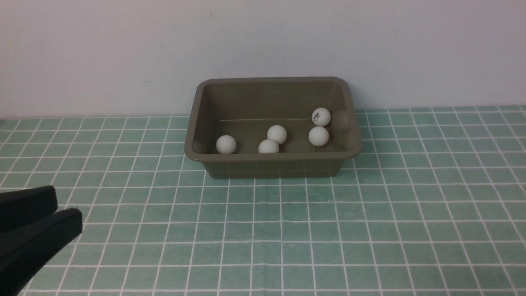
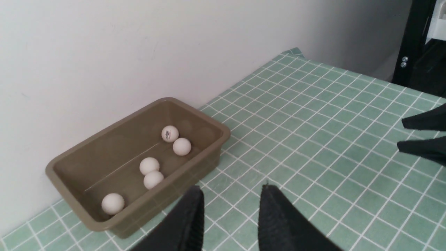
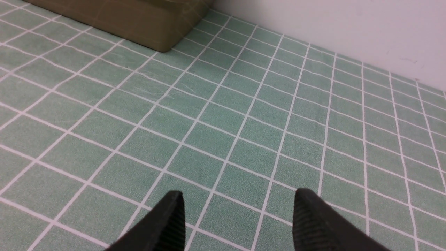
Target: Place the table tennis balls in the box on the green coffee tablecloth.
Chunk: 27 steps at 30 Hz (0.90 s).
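Front view is showing the box (image 1: pixel 271 166) sitting at the far edge of the green coffee tablecloth (image 1: pixel 370 230), about mid-width, its back against the white wall (image 1: pixel 123 53). All five table tennis balls (image 1: pixel 277 134) are lying on the box floor. One (image 1: pixel 226 144) is sitting near the box's front-left corner, two are touching at the middle of the front wall, and two are sitting toward the right end.

That view is catching only the left gripper (image 1: pixel 68 209), by the cloth's near-left corner; the right arm isn't appearing in it at all. I'm picking up the right gripper (image 2: pixel 400 136) from the left wrist view, hovering over bare cloth well clear of the box.

Right wrist view is giving me only one bottom corner of the box and no balls.

Left gripper: jaws sitting narrowly parted, gripping nothing. Right gripper (image 3: pixel 237 198): jaws standing wider apart, also empty.

Materials:
- The box is showing as smooth olive-brown plastic with rounded corners, a flared rim and tapered walls, and its inner right wall is faintly reflecting a ball.
- The balls are reading matte white, and the far-right one (image 1: pixel 321 116) is carrying a dark print.
- The cloth is looking like a soft mint weave with a thin white grid.
- The black finger pads (image 3: pixel 306 223) are showing fine ribbing.
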Each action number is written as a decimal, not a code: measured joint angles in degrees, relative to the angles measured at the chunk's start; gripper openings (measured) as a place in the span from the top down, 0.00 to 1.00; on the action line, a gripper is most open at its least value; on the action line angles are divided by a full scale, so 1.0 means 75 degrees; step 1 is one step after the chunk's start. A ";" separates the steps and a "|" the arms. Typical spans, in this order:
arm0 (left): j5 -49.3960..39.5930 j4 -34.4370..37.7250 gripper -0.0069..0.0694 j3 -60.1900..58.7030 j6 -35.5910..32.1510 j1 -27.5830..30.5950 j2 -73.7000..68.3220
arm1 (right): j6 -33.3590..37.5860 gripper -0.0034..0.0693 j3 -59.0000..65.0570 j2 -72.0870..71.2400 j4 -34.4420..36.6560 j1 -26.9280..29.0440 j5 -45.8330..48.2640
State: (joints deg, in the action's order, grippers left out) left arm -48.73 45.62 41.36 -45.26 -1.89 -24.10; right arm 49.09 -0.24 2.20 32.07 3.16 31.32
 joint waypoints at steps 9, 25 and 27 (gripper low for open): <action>0.3491 -0.1500 0.64 -0.2886 0.0138 0.0056 0.0281 | 0.0000 0.42 0.0000 0.0000 0.0000 0.0000 0.0000; 0.3592 -0.7333 0.64 -0.5272 0.7331 0.0469 0.1788 | 0.0000 0.42 0.0000 0.0000 0.0000 0.0000 0.0000; 0.3574 -0.7368 0.64 -0.5352 0.7372 0.0469 0.2009 | 0.0000 0.42 0.0000 0.0000 0.0000 0.0000 0.0000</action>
State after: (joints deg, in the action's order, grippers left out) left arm -21.92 -9.64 1.22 10.03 1.63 -9.02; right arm 49.09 -0.24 2.20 32.07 3.16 31.32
